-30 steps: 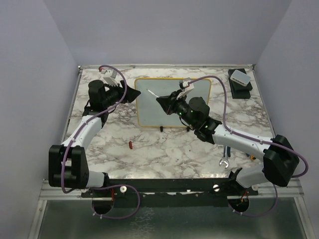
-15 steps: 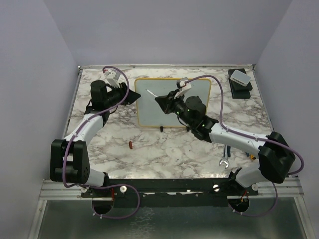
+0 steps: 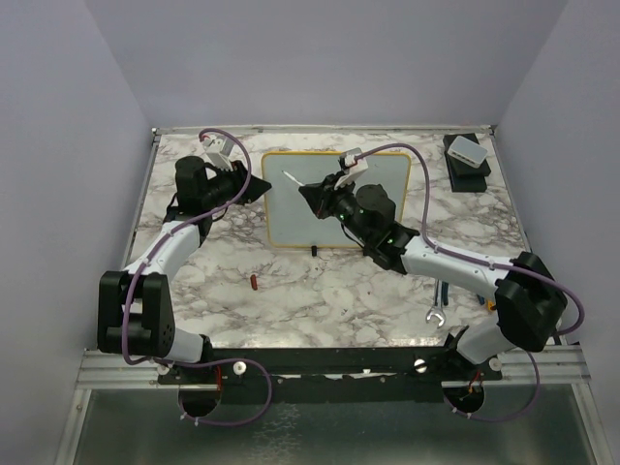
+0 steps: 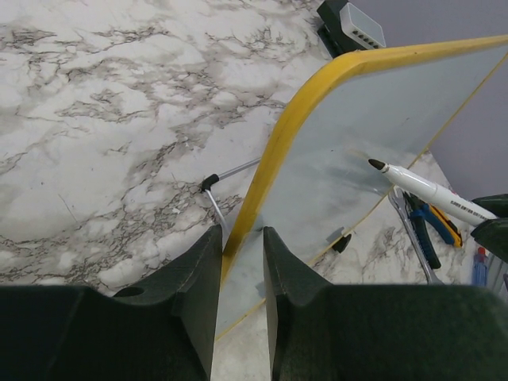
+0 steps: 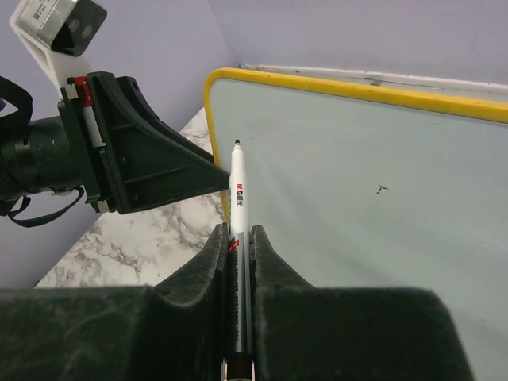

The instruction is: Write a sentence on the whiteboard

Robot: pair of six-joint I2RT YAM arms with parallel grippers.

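- Left end effector (image 4: 240,236) straddles the rim of the whiteboard (image 4: 373,111), narrow; grip uncertain.
- Right end effector (image 5: 236,232) clamps a white marker (image 5: 238,186), tip toward the board.

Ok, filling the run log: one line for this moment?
left gripper: astride whiteboard rim | right gripper: shut on marker | sentence: not written

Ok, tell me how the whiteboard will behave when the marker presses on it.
The whiteboard looks rigid: its face and yellow rim show no bend. Propped on small black feet on smooth marble, it would probably slide or tip back under pressure, which may be why the left gripper straddles its edge. Its glossy face likely lets the marker tip glide.
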